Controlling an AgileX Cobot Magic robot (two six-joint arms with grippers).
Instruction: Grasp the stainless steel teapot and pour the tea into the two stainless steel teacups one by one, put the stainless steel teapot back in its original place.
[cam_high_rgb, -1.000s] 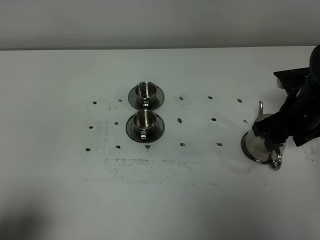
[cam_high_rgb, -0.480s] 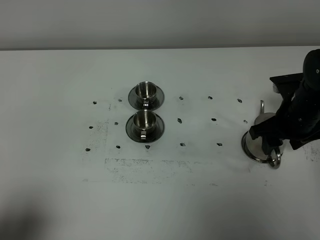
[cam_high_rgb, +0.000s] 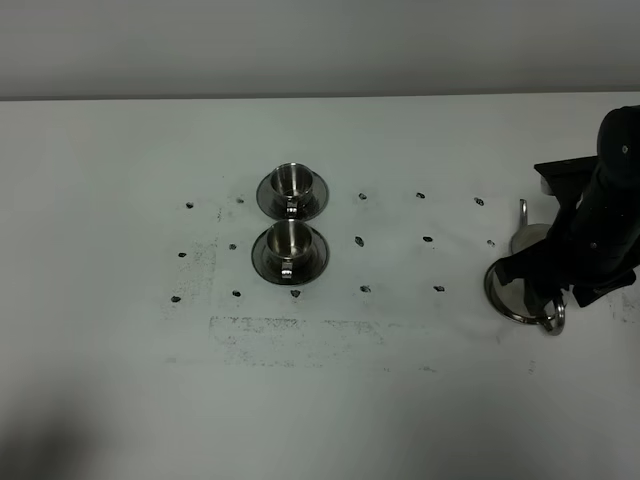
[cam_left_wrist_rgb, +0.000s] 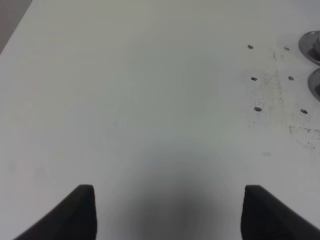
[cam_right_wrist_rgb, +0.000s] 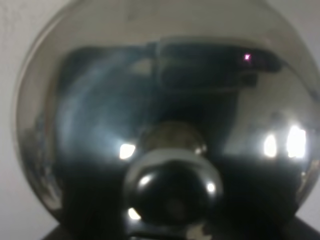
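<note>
The stainless steel teapot (cam_high_rgb: 522, 243) stands at the right on its round steel plate (cam_high_rgb: 497, 296), the original place. Its thin spout points to the far side, and its loop handle (cam_high_rgb: 551, 321) faces the near side. My right gripper (cam_high_rgb: 538, 284) hangs low over the pot and covers most of it. The right wrist view is filled by the lid (cam_right_wrist_rgb: 100, 110) and its knob (cam_right_wrist_rgb: 172, 192), and the dark fingertips show at the bottom corners. The two stainless steel teacups (cam_high_rgb: 291, 180) (cam_high_rgb: 288, 238) sit on saucers mid-table, one behind the other. The tea is hidden. My left gripper (cam_left_wrist_rgb: 170, 215) is open over bare table.
The white table (cam_high_rgb: 400, 400) carries small dark marks and a scuffed rectangle in front of the cups. Its far edge meets a grey wall. The rims of the cups' saucers (cam_left_wrist_rgb: 312, 45) show at the side of the left wrist view.
My right arm has shifted a little to the left and lower over the teapot. The teapot, the cups and the left gripper have not moved.
</note>
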